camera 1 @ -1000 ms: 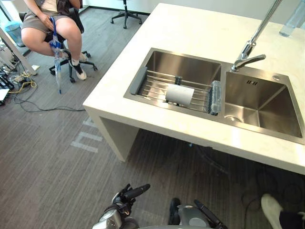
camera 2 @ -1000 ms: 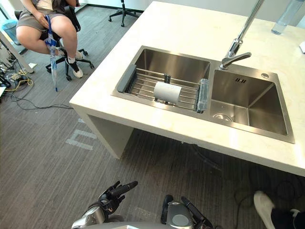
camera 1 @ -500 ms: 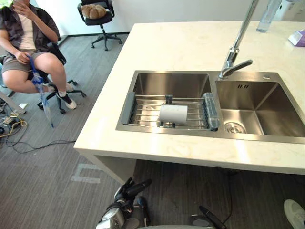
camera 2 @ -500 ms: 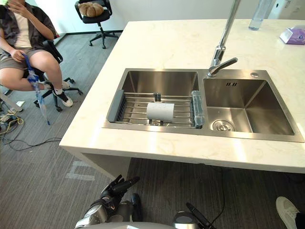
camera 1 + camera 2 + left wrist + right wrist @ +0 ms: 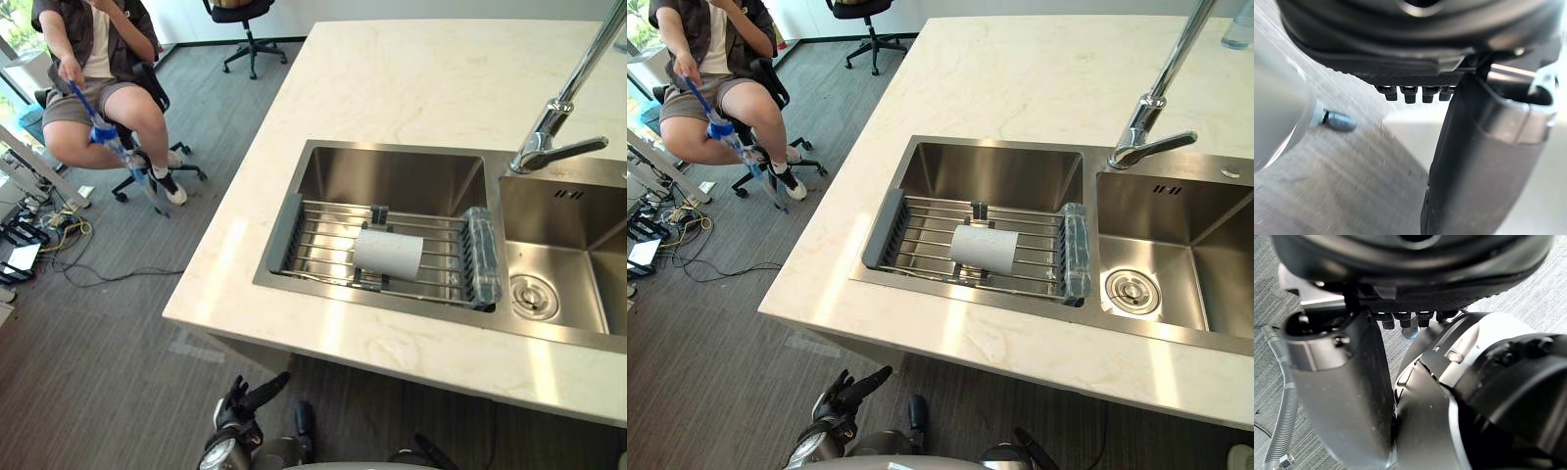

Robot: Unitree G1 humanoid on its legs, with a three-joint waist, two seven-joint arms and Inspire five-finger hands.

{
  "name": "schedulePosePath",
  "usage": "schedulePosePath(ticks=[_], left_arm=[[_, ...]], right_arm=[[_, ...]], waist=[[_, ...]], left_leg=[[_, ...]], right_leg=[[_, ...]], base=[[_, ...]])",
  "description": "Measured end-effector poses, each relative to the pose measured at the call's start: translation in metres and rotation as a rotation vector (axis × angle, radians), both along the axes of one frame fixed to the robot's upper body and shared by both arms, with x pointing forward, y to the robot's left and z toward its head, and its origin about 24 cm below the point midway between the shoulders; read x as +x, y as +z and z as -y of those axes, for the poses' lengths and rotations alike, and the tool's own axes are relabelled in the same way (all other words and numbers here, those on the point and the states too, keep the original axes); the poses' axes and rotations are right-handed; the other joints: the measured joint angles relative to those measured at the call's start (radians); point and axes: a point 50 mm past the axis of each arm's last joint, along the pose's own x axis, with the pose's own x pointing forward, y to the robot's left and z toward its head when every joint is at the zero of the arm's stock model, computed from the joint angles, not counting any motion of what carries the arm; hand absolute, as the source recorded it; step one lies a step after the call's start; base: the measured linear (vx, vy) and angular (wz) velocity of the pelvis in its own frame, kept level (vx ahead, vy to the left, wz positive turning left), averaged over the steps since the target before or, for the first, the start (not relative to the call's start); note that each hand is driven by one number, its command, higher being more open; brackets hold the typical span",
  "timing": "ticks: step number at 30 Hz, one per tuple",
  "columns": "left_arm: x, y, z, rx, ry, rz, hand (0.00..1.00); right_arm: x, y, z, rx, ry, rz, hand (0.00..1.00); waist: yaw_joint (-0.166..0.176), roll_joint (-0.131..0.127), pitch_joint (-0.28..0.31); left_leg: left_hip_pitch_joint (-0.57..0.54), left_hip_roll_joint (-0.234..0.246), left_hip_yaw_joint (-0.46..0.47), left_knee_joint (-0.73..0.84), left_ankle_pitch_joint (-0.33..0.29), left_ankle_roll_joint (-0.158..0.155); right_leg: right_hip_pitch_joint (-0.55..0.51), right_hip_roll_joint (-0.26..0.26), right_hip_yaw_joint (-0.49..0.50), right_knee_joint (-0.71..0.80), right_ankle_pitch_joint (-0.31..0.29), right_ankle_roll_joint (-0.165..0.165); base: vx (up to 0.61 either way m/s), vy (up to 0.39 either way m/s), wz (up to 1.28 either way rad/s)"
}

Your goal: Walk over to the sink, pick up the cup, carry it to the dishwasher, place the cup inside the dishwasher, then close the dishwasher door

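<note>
A pale counter [image 5: 411, 78] holds a steel double sink [image 5: 392, 176], in whose left basin a wire rack [image 5: 318, 245] carries the white cup [image 5: 388, 252] on its side, long axis along the wires, mouth end unclear, while the left hand [image 5: 245, 399] and right hand [image 5: 1410, 284] hang low, fingers loosely straight, empty.

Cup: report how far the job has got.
Reaching the sink looks done: it lies just ahead. Nothing is in hand: the cup lies sideways on the rack in the basin, the left hand hangs open below the counter, the right hand low too. Left: every step from the grasp onward.
</note>
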Motion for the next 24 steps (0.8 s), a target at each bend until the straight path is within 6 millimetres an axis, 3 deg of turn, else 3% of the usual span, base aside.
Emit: schedulePosePath(ticks=[3, 5, 6, 8, 10, 11, 12, 15, 16, 18, 19, 21, 24], left_arm=[[-0.011, 0.006, -0.04, 0.127, 0.299, -0.057, 1.0], [-0.012, 0.024, -0.075, 0.243, 0.516, -0.02, 1.0], [-0.011, 0.031, -0.083, 0.274, 0.561, 0.002, 1.0], [-0.006, 0.065, -0.113, 0.408, 0.698, 0.118, 1.0], [0.0, 0.089, -0.125, 0.484, 0.75, 0.205, 1.0], [0.008, 0.117, -0.133, 0.561, 0.777, 0.316, 1.0], [0.011, 0.128, -0.134, 0.596, 0.777, 0.362, 1.0], [0.034, 0.193, -0.12, 0.764, 0.683, 0.659, 1.0], [0.038, 0.205, -0.113, 0.786, 0.651, 0.718, 1.0], [0.055, 0.246, -0.078, 0.826, 0.484, 0.981, 1.0], [0.059, 0.253, -0.068, 0.818, 0.434, 1.042, 1.0], [0.075, 0.269, -0.028, 0.739, 0.225, 1.218, 1.0], [0.085, 0.268, 0.005, 0.63, 0.01, 1.295, 1.0]], right_arm=[[-0.002, -0.001, -0.006, 0.012, -0.001, -0.002, 1.0], [-0.007, 0.0, -0.007, 0.007, -0.001, 0.009, 1.0], [-0.009, 0.0, -0.008, 0.003, -0.002, 0.012, 1.0], [-0.013, 0.0, -0.01, -0.014, 0.002, 0.035, 1.0], [-0.016, 0.001, -0.012, -0.029, 0.008, 0.056, 1.0], [-0.018, 0.001, -0.013, -0.039, 0.011, 0.072, 1.0], [-0.019, 0.001, -0.013, -0.042, 0.017, 0.075, 1.0], [-0.027, 0.001, -0.015, -0.045, 0.019, 0.085, 1.0], [-0.03, 0.001, -0.015, -0.043, 0.006, 0.085, 1.0], [-0.037, 0.0, -0.017, -0.042, -0.051, 0.078, 1.0], [-0.039, 0.0, -0.017, -0.04, -0.064, 0.077, 1.0], [-0.045, 0.0, -0.015, -0.041, -0.114, 0.078, 1.0], [-0.049, 0.0, -0.014, -0.042, -0.152, 0.079, 1.0]], waist=[[0.003, -0.02, 0.0], [0.021, -0.024, 0.001], [0.025, -0.024, 0.001], [0.035, -0.029, -0.002], [0.044, -0.031, -0.004], [0.05, -0.035, -0.009], [0.051, -0.037, -0.015], [0.056, -0.05, -0.046], [0.055, -0.053, -0.055], [0.052, -0.059, -0.077], [0.052, -0.058, -0.081], [0.047, -0.053, -0.096], [0.037, -0.044, -0.106]], left_leg=[[0.013, 0.003, 0.002, 0.0, -0.001, -0.003], [0.018, 0.004, 0.002, 0.0, -0.004, -0.006], [0.017, 0.004, 0.002, 0.0, -0.007, -0.006], [0.016, 0.001, 0.001, 0.0, -0.015, 0.001], [0.014, -0.003, 0.002, 0.0, -0.016, 0.003], [0.01, -0.01, 0.002, 0.0, -0.019, 0.005], [0.005, -0.015, 0.003, 0.0, -0.02, 0.005], [-0.002, -0.028, 0.004, 0.005, -0.02, 0.007], [-0.003, -0.031, 0.003, 0.006, -0.019, 0.008], [0.002, -0.035, 0.005, 0.006, -0.022, 0.008], [0.004, -0.035, 0.006, 0.006, -0.022, 0.008], [0.009, -0.031, 0.014, 0.006, -0.024, 0.006], [0.02, -0.02, 0.042, 0.005, -0.029, 0.0]], right_leg=[[0.014, 0.002, -0.001, -0.004, -0.003, -0.005], [0.02, 0.002, -0.004, -0.005, -0.008, -0.011], [0.019, 0.002, -0.006, -0.005, -0.011, -0.013], [0.02, -0.001, -0.013, 0.0, -0.023, -0.02], [0.02, -0.005, -0.018, 0.002, -0.027, -0.018], [0.016, -0.01, -0.02, 0.004, -0.028, -0.016], [0.012, -0.012, -0.02, 0.004, -0.028, -0.016], [0.006, -0.029, -0.022, 0.013, -0.024, -0.007], [0.006, -0.031, -0.024, 0.017, -0.024, -0.007], [0.006, -0.038, -0.025, 0.027, -0.024, -0.007], [0.006, -0.039, -0.023, 0.028, -0.024, -0.007], [0.005, -0.039, -0.011, 0.028, -0.024, -0.007], [-0.003, -0.033, 0.019, 0.028, -0.025, -0.008]], base=[[-0.03, -0.042, -0.02], [-0.06, -0.029, 0.01], [-0.06, -0.022, 0.05], [-0.05, -0.021, 0.09], [-0.01, -0.013, 0.08], [0.01, -0.002, 0.06], [0.03, 0.004, 0.04], [0.08, -0.01, 0.02], [0.11, -0.022, 0.05], [0.1, -0.026, 0.04], [0.04, -0.033, -0.02], [0.0, -0.034, -0.13], [-0.05, -0.036, -0.33]])
